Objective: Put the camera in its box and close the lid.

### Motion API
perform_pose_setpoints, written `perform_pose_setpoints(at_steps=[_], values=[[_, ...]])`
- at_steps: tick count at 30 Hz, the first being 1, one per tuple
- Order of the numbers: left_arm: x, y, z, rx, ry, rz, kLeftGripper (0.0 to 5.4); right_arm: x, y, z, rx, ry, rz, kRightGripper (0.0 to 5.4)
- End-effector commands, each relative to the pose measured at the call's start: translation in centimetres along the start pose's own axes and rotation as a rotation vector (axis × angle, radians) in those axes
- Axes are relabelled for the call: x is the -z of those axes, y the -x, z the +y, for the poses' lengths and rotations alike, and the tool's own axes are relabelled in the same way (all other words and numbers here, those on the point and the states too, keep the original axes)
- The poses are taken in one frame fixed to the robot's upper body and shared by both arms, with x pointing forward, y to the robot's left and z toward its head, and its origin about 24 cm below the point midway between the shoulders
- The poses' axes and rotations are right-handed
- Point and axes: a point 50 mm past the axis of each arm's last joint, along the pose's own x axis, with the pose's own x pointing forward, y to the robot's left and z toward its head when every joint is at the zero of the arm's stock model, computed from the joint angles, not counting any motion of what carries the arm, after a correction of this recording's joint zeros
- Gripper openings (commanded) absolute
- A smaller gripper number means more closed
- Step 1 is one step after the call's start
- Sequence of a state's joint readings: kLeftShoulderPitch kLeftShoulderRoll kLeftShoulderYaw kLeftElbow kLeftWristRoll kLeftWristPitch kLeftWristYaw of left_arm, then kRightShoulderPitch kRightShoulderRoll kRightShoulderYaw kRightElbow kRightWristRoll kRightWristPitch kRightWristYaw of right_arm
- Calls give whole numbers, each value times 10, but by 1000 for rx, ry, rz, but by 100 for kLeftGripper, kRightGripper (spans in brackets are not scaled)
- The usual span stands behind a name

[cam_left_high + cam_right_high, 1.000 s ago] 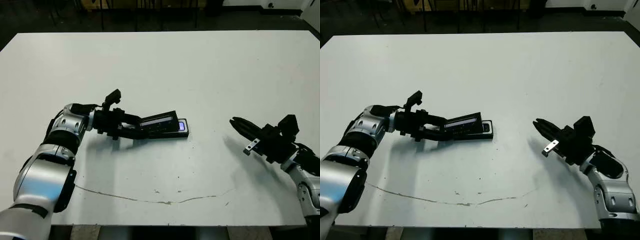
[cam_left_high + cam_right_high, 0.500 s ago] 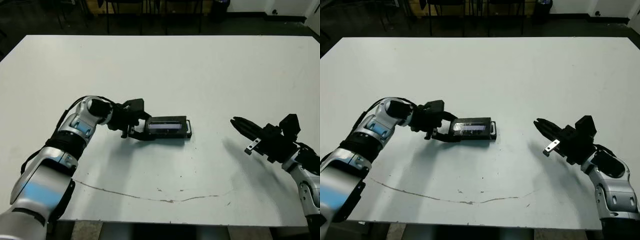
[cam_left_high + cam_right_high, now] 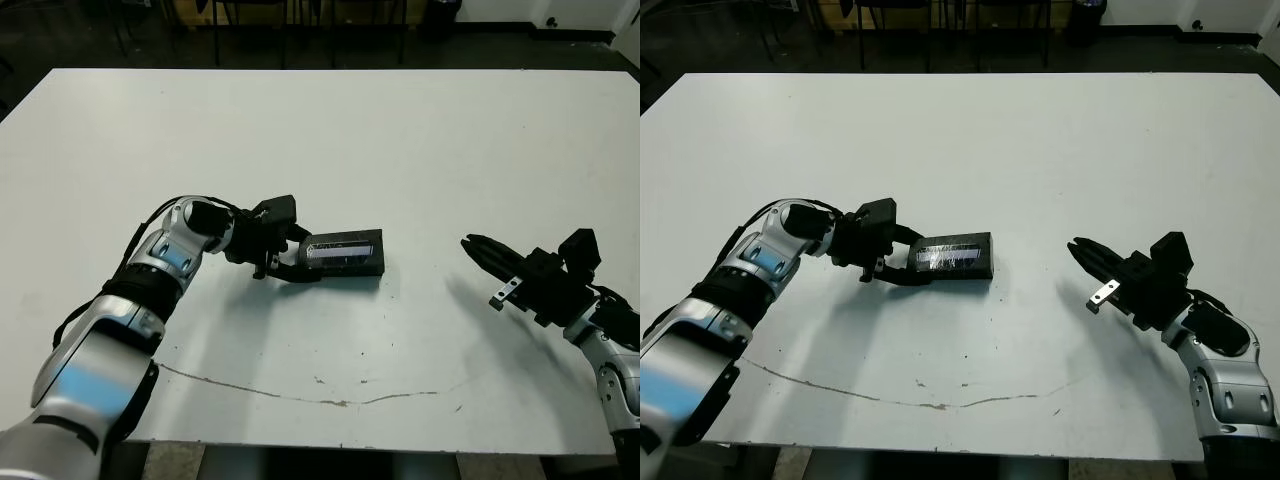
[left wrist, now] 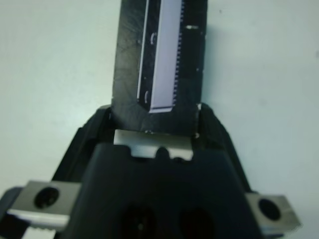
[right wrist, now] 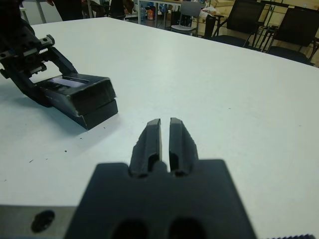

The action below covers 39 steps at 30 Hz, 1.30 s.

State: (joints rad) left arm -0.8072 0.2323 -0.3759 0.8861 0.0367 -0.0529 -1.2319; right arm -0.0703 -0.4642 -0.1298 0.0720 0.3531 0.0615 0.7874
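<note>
A large white table [image 3: 330,130] fills most of the head camera's frame, with dark floor and chair legs along the top edge. Just left of centre, the flat black rectangular lid [image 3: 343,249] with its long pale grey glossy strip sits on top of the shallow black rectangular box [image 5: 97,113], the two stacked and roughly aligned. In the right wrist picture the lid sits a little raised at the end nearest that camera, so a dark seam shows between lid and box. The camera is not visible; it cannot be told from these pictures whether it lies inside.

The robot's silver and black left arm reaches in from the lower left. Its left gripper [image 3: 292,260] meets the stack's left end, one black finger on each long side, pinching the lid [image 4: 158,59].

At the lower right of the frame, well apart from the stack, the right gripper [image 3: 478,246] hovers over bare table, its two black fingers [image 5: 152,137] pressed nearly together, holding nothing.

A thin cracked line [image 3: 300,395] runs across the table near the bottom edge.
</note>
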Motion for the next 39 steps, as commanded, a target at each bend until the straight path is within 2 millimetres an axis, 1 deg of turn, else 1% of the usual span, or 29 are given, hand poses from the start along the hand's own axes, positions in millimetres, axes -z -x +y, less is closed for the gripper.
perform_pose_setpoints(at_steps=[1, 9, 16, 23, 29, 32, 34, 39], values=[[19, -27, -18, 72, 90, 66, 262, 5, 2, 0, 1, -8, 17, 0], [20, -24, -15, 63, 105, 151, 262, 5, 3, 1, 12, 10, 25, 0], [4, -23, -16, 103, 41, 246, 262, 1, 2, 4, 17, 14, 48, 0], [-11, -26, -20, 181, -22, 335, 262, -1, 0, 9, 18, 18, 54, 0], [-8, -26, -22, 199, 74, 387, 262, 1, 1, 11, 12, 25, 42, 0], [-4, -25, -23, 199, 55, 378, 262, 2, 2, 12, 17, 18, 43, 0], [-2, -23, -23, 195, 4, 380, 262, 2, 2, 12, 17, 10, 45, 0], [11, -12, -21, 140, -38, 357, 351, 3, 3, 13, 23, 13, 48, 0]])
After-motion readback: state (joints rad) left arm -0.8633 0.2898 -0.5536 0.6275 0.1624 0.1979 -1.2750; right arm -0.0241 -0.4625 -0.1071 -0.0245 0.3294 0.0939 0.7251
